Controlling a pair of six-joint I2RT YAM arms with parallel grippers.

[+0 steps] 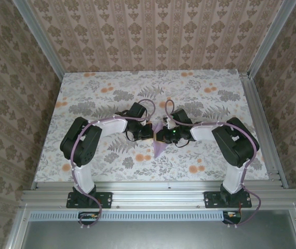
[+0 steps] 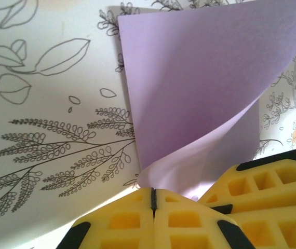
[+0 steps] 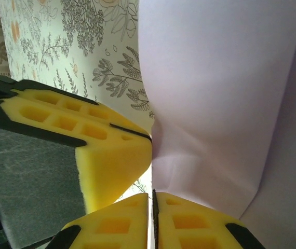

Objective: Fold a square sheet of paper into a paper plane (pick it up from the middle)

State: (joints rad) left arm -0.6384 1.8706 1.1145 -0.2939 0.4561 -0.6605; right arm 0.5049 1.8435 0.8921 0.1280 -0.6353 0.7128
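Fig. Part-folded lilac paper sheet [image 1: 159,147] at worktop [image 1: 96,98] centre, pinched by L claw [image 2: 152,199] (9 o'clock), R claw [image 3: 151,207] (3 o'clock) opening. Judged light, limp, crease-prone; best gripped near fold.

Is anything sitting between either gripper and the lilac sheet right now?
Nothing visible stands between them. The left gripper is already shut on the sheet of paper, and the right gripper is opening at its side.
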